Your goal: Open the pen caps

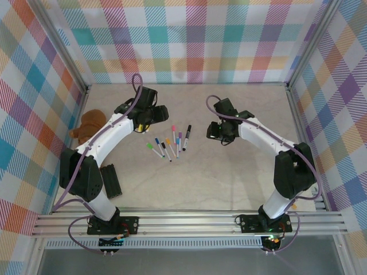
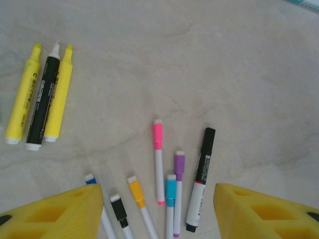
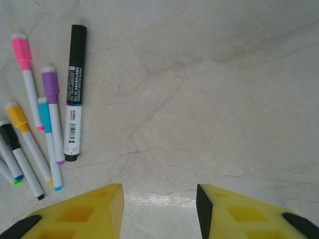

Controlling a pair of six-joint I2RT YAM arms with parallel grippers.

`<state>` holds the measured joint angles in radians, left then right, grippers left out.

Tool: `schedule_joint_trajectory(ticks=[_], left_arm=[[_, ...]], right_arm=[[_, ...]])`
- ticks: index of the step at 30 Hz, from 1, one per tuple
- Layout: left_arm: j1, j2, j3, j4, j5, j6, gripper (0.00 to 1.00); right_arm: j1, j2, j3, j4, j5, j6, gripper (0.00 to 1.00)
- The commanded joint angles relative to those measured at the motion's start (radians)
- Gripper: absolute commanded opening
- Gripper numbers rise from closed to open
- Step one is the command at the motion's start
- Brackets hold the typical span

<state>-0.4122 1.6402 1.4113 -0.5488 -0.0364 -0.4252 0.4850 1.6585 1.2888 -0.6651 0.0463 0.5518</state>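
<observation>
Ahead of the left gripper (image 2: pixel 157 191), whose fingers stand apart and empty, the thin pens (image 2: pixel 159 174) fan out with pen caps (image 2: pixel 158 135) on their far ends; one finger (image 2: pixel 65 211) hides part of the blue-capped pen (image 2: pixel 90 178). The right gripper (image 3: pixel 159 191), likewise parted and empty, has them off to its left.

Left wrist view: we log both fingers (image 2: pixel 55 214) of the left claw (image 2: pixel 157 188) cut by the lower picture edge. The blue-capped pen (image 2: pixel 90 178) runs behind the left finger. The black-capped pen (image 2: pixel 119 210) and yellow-capped pen (image 2: pixel 136 191) leave the frame below.

Right wrist view: right claw (image 3: pixel 158 188) likewise cropped. Two pen tails (image 3: pixel 14 174) enter from the left, caps out of frame.

Top view: teddy bear (image 1: pixel 87 125), by the left edge of the bench (image 1: pixel 229 183), sits half behind the left arm (image 1: pixel 109 134). Pen caps (image 1: pixel 173 128) small, but we can tell their colours apart.
</observation>
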Motion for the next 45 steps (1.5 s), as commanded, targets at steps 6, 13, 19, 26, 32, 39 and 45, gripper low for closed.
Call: schedule_joint_trajectory(ticks=[6,13,19,26,32,39,45], left_arm=[[-0.035,-0.048,-0.026,0.001,0.015,0.019,0.6],[-0.055,-0.031,-0.045,-0.001,0.023,0.014,0.6],[-0.102,0.042,-0.042,0.029,0.036,0.014,0.6],[-0.191,0.235,0.091,0.019,-0.006,0.014,0.59],[-0.224,0.355,0.175,-0.001,-0.053,0.013,0.59],[-0.238,0.438,0.213,-0.005,-0.056,0.015,0.56],[-0.252,0.472,0.227,-0.012,-0.064,0.019,0.51]], right_arm=[[0.01,0.049,0.087,-0.041,0.015,-0.023,0.45],[0.039,0.162,0.183,-0.036,0.003,-0.012,0.44],[0.04,0.193,0.18,-0.032,0.009,0.005,0.44],[0.031,0.122,0.065,-0.004,0.009,0.02,0.44],[-0.002,0.06,-0.02,0.014,-0.005,0.018,0.44],[-0.032,0.044,-0.069,0.051,-0.049,0.028,0.44],[-0.039,0.05,-0.078,0.065,-0.062,0.032,0.44]])
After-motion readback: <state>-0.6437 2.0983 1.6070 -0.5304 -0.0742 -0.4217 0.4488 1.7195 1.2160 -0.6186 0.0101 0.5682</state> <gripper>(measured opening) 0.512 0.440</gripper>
